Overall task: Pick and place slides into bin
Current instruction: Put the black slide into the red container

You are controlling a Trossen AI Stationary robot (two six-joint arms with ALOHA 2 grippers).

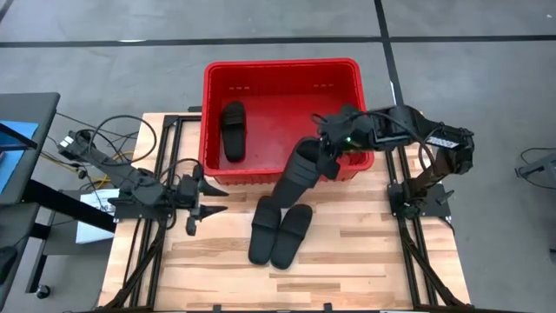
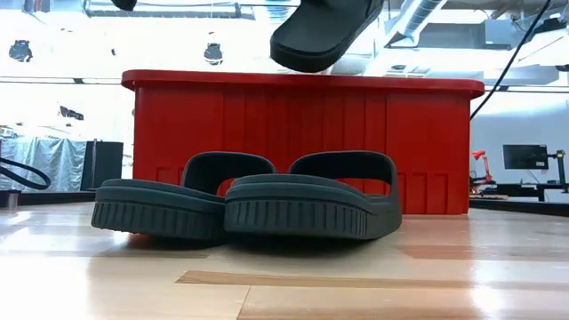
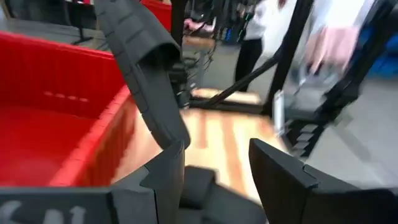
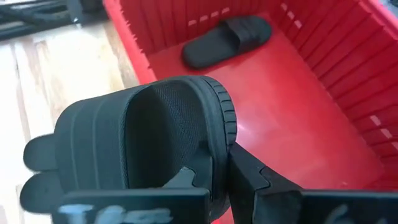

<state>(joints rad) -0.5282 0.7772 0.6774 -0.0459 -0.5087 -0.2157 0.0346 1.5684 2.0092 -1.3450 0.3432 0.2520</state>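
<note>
Wrist-only – slide in bin

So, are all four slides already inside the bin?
No. In the high view only one slide lies in the bin; two rest on the table and one hangs from the right gripper.

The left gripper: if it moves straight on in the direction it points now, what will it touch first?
Probably the nearer of the two slides on the table. The open left gripper points across the table towards them, just clear of the red bin. Its height is unclear, so it might pass above.
</note>
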